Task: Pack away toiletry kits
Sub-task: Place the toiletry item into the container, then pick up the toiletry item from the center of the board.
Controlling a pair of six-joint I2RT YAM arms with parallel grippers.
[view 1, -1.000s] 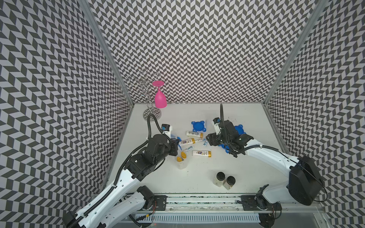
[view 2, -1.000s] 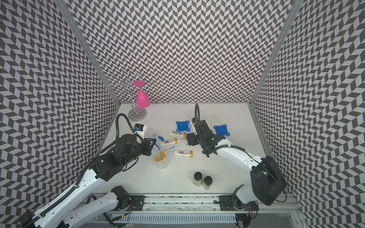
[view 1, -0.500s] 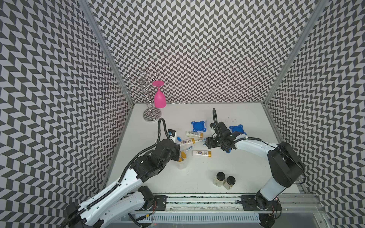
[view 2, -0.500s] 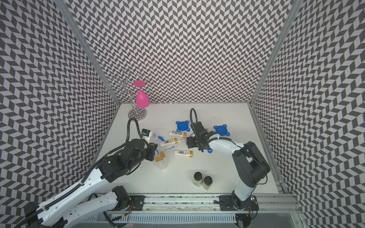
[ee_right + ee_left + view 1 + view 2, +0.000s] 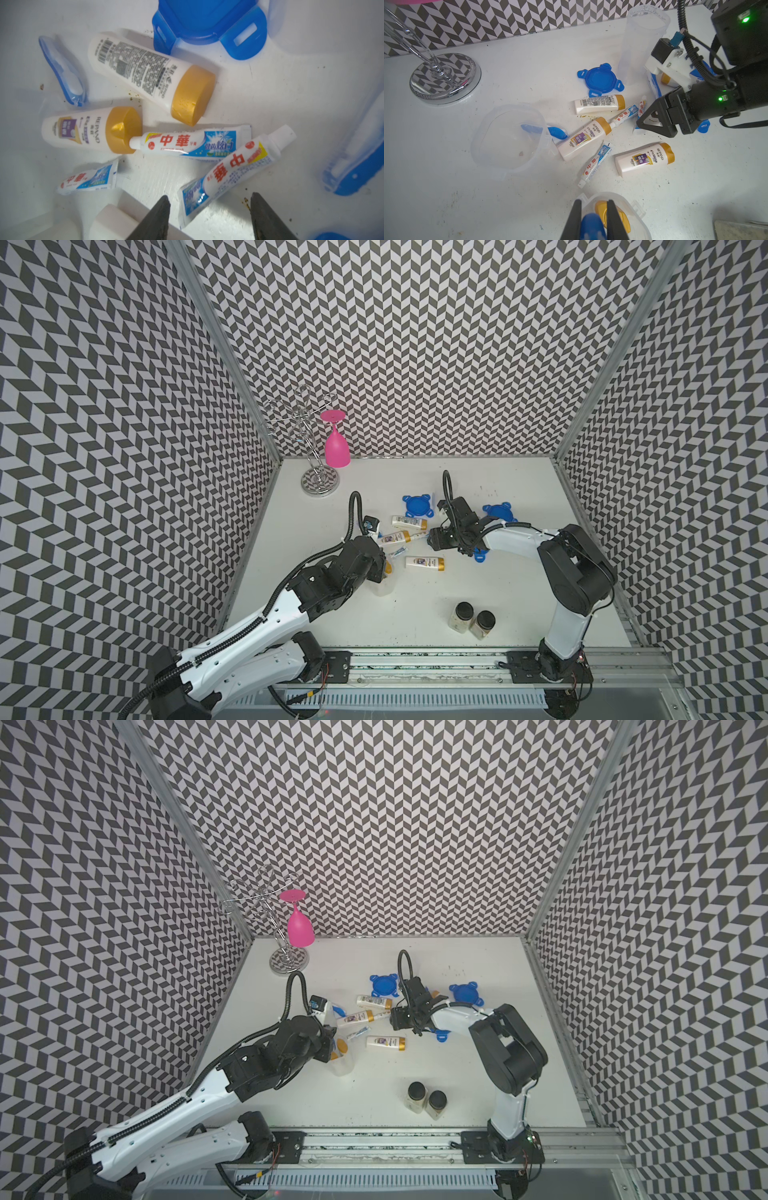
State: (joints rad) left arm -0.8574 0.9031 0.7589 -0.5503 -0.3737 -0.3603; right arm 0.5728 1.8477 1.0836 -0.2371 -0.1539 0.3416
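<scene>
While chevron walls (image 5: 415, 344) enclose the white table (image 5: 519, 593), left gripper (image 5: 593, 201) clamps a toothbrush (image 5: 591, 225), right gripper (image 5: 209, 195) stands open.

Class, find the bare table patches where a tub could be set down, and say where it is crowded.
Bare: the back right corner, behind the rightmost blue lid; the front strip between the nearest loose bottle and the two black-capped jars. Crowded: the middle, around the toothpaste tubes, between the arms.
</scene>
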